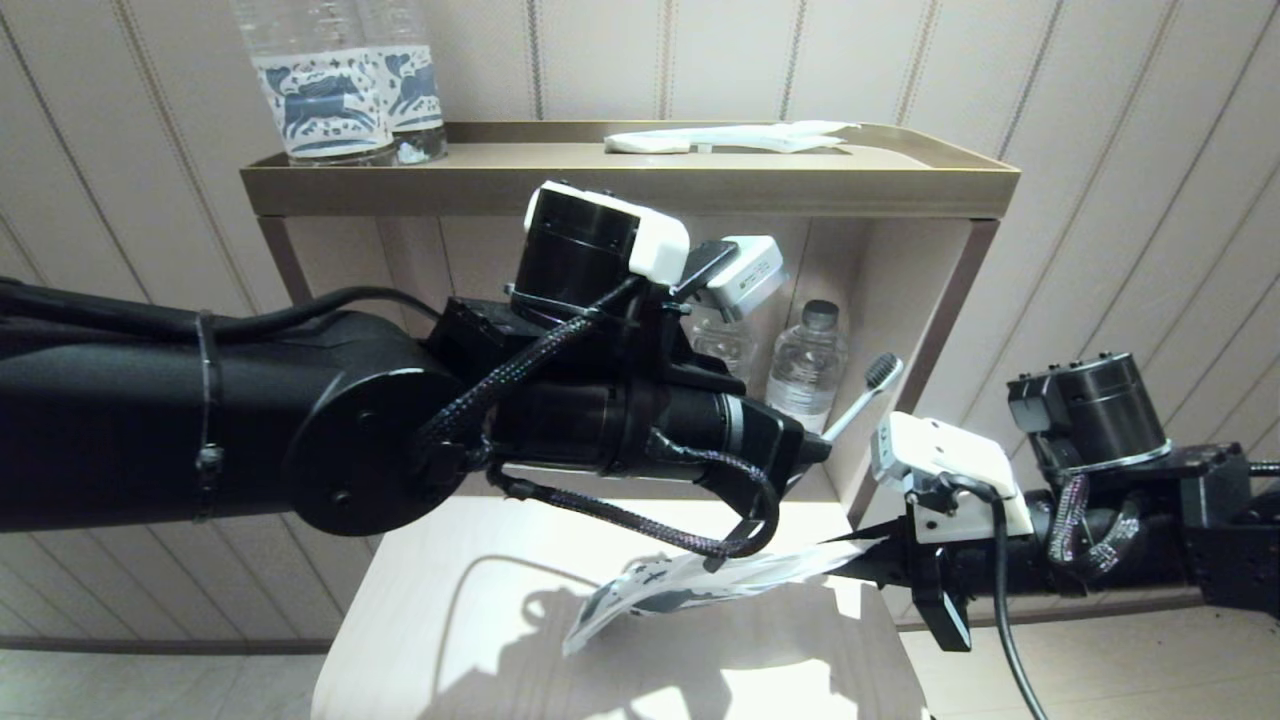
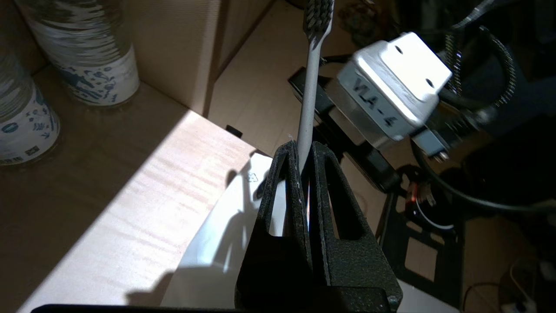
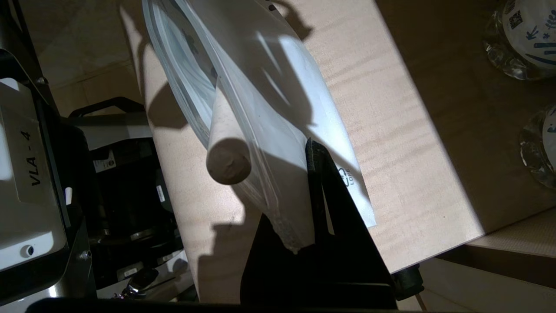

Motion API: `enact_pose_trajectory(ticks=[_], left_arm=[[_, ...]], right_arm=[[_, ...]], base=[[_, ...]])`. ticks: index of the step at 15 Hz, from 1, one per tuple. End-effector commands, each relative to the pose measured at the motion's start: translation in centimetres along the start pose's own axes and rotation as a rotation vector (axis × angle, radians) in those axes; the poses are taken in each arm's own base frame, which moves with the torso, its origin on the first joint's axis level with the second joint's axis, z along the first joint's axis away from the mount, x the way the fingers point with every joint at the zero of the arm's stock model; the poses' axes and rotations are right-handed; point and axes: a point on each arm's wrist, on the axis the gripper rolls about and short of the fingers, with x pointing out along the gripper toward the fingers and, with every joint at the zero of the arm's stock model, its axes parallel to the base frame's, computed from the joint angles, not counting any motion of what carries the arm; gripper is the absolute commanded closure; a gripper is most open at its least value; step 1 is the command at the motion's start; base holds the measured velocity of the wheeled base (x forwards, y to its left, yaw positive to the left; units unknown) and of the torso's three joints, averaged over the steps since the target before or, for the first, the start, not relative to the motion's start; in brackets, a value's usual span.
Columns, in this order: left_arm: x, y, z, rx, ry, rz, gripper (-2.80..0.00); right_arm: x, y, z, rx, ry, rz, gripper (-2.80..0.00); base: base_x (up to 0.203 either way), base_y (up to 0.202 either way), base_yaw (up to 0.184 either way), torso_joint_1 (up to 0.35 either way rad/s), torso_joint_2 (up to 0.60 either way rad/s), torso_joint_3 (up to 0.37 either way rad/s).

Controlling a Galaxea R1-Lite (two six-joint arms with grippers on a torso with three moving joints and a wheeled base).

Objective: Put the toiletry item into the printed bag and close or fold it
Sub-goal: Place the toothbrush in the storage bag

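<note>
I've got the left gripper (image 2: 299, 158) clamped on the toothbrush (image 2: 309, 87), right gripper (image 3: 310, 208) pinching the printed bag (image 3: 260, 108) edge; insertion and closing both still to do.

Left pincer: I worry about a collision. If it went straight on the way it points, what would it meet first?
Probably the right arm's white camera housing, just beside the toothbrush that the left pincer holds; depth is unclear.

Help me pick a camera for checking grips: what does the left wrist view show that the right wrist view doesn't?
Only the left wrist view shows the toothbrush, clamped in the left gripper, bristles pointing away. Only the right wrist view shows the right gripper pinching one end of the bag, which hangs above the table. Both show the bag, the table and labelled bottles.
</note>
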Motion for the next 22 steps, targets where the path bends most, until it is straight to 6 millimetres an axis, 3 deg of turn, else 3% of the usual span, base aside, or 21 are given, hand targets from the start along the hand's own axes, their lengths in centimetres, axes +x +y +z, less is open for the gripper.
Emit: enact_pose_trajectory(ticks=[1,14,22], left_arm=[[1.6,0.5,-0.6,-0.057,-0.003,0.016,0.0],[2.8,0.0,0.2,-0.157,-0.099,0.127,0.0],[2.9,-2.8,0.1,-0.169,-0.088,0.069,0.0]], right_arm=[[0.1,0.0,-0.1,-0.002,0.0,0.005,0.0],[0.6,-0.2,-0.5,0.012,0.017,0.017,0.0],[0.6,-0.2,-0.5,0.011,0.016,0.016,0.0]], base=[[0.0,0.0,0.0,0.0,0.0,0.0],[0.0,0.0,0.0,0.0,0.0,0.0],[0.0,0.0,0.0,0.0,0.0,0.0]])
